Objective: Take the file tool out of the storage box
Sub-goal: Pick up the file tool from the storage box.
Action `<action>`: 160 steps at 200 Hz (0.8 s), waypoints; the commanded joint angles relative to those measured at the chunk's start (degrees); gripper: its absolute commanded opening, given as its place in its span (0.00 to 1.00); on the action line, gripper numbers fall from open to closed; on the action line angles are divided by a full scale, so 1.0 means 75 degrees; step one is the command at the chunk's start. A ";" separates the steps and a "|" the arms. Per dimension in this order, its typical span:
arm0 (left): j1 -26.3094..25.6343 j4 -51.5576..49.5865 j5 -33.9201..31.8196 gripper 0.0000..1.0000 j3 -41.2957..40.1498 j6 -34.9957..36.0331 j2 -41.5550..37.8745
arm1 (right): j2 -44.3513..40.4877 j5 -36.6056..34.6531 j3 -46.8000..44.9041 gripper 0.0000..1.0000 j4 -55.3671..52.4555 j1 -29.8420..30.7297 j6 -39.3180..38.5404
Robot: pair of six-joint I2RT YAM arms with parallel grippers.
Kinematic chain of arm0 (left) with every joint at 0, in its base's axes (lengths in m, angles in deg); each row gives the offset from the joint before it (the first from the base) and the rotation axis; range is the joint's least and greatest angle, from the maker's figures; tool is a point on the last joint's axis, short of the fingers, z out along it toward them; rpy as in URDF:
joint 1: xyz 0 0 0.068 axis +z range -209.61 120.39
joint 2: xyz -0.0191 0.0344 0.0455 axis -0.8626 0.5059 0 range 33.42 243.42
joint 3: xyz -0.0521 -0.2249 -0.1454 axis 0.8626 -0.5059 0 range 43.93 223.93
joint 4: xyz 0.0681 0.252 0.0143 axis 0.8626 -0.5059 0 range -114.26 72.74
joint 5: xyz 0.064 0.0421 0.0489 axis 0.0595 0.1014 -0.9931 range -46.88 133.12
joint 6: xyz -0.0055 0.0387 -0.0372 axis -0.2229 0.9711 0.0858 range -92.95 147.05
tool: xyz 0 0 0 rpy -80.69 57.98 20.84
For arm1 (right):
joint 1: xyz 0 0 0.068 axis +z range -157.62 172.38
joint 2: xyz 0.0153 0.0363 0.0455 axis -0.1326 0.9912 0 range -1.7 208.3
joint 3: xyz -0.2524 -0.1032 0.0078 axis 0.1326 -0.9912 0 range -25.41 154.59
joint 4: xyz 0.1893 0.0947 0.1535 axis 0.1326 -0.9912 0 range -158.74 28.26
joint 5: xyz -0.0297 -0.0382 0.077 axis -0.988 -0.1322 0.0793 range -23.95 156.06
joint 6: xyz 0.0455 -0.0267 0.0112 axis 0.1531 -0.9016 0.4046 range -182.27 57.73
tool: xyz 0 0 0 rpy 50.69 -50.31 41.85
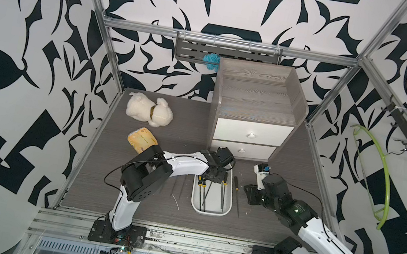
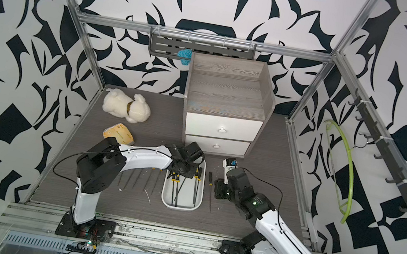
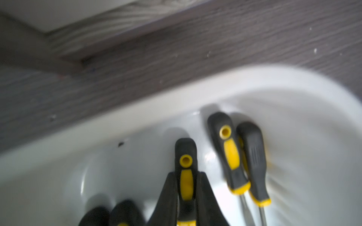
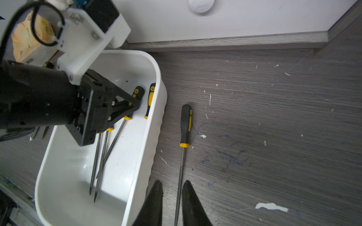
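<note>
File [image 3: 185, 148] in left end effector [image 3: 187, 176], near storage box [image 3: 137, 111] end wall

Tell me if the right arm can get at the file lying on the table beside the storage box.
Probably yes: the file lies uncovered beside the storage box, its shaft between the open fingers of the right gripper.

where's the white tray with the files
In both top views the tray sits front-middle on the table, before the cabinet; the left gripper reaches into its far end and a file lies just to its right.
</note>
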 commanded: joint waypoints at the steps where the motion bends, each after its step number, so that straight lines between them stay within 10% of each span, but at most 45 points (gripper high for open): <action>1: -0.0028 0.0223 -0.0035 0.12 -0.0111 0.0141 -0.0992 | -0.0279 0.0075 -0.0001 0.23 0.0310 -0.0026 -0.0122; 68: -0.0016 0.1320 -0.0463 0.09 -0.0969 0.0498 -0.3761 | -0.0755 0.1036 -0.0138 0.33 0.0879 -0.0016 -0.0058; 124: -0.0004 0.3133 0.0014 0.07 -0.3173 0.0280 -0.5931 | 0.0055 0.4104 -0.0813 0.35 0.4235 0.0111 0.1969; 160: 0.0018 0.3071 -0.0249 0.07 -0.3411 0.0526 -0.6115 | 0.0898 0.3080 -0.0415 0.40 0.4519 0.1558 0.1662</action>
